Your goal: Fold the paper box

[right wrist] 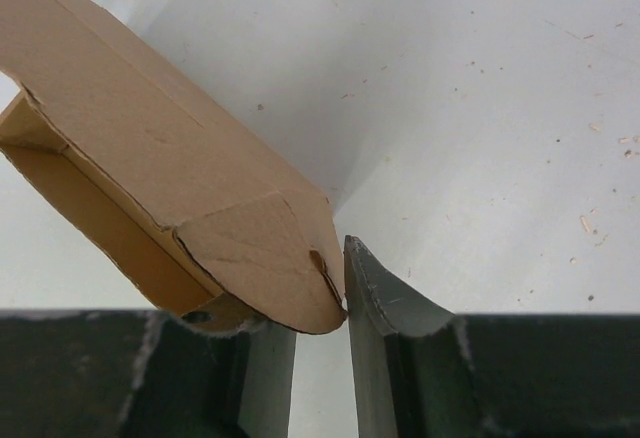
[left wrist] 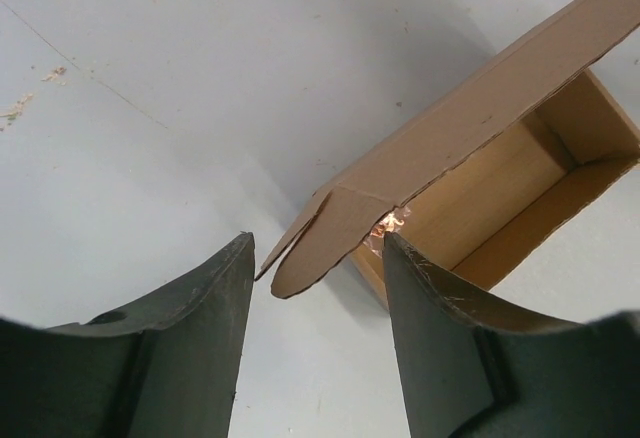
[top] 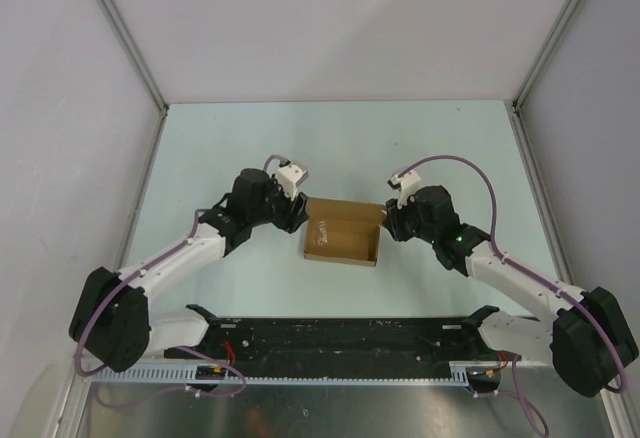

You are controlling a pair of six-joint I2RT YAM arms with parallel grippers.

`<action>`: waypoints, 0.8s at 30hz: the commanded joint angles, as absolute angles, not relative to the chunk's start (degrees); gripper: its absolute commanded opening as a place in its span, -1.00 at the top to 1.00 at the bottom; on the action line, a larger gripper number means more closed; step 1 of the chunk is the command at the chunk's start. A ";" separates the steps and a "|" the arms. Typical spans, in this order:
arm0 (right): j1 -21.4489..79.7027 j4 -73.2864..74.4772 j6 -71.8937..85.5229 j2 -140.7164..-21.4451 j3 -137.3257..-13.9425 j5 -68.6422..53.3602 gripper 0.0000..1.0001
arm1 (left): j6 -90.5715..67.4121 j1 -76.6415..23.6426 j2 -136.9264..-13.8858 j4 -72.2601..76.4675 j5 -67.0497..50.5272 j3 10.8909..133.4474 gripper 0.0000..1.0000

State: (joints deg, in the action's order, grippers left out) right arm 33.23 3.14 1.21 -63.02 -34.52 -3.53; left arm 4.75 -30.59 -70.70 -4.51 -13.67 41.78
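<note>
A brown open-topped box (top: 342, 230) lies on the pale table (top: 250, 138), midway between two robot arms. Its inside shows cardboard walls and floor, with a small clear, shiny plastic packet at the left end. The left gripper (left wrist: 318, 242) is spread wide at the box's left end, with a rounded flap (left wrist: 315, 243) between its fingers. The right gripper (right wrist: 320, 288) is narrow at the right end. Another rounded flap (right wrist: 265, 253) reaches the gap, but I cannot tell whether it is pinched.
</note>
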 commanded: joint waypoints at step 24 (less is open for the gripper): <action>38.23 -5.01 17.21 -66.09 -34.54 -0.09 0.44 | -6.24 -37.00 -65.92 -4.92 -14.24 39.46 -0.11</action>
State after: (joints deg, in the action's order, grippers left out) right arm 37.67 -0.69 12.49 -64.93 -34.52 -0.89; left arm -3.22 -35.68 -67.55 -5.28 -13.69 40.05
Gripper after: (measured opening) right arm 0.280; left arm 0.558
